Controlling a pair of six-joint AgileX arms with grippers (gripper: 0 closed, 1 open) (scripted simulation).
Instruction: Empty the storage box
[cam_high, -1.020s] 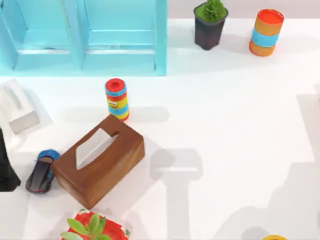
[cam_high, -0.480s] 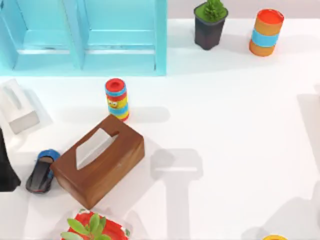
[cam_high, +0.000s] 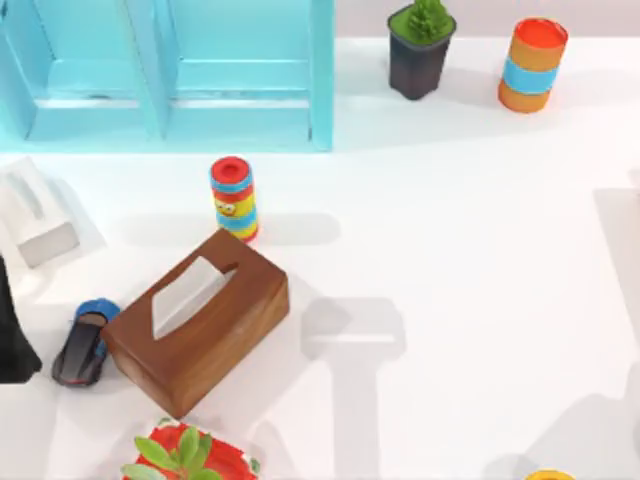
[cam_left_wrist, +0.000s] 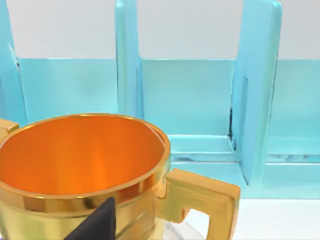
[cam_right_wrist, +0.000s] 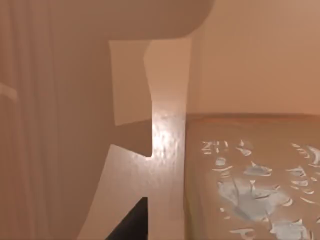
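- Top view bright and even; white surface (cam_high: 470, 230) near washed out.
- Soft grey shadows run rightward from the striped cylinder (cam_high: 233, 198) and the wooden tissue box (cam_high: 196, 318); bigger blurry shadow patches lie right of the box.
- Left wrist view well lit; glossy highlight inside the gold mug (cam_left_wrist: 82, 172), turquoise shelf (cam_left_wrist: 200, 100) behind it slightly soft.
- Right wrist view dim with warm orange tint, glare streak on a pale panel (cam_right_wrist: 167, 145), close parts blurred.

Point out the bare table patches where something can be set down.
The widest bare stretch of the table lies right of the wooden tissue box, below the potted plant and striped can. The left side is crowded: toy car, white box, striped bottle.
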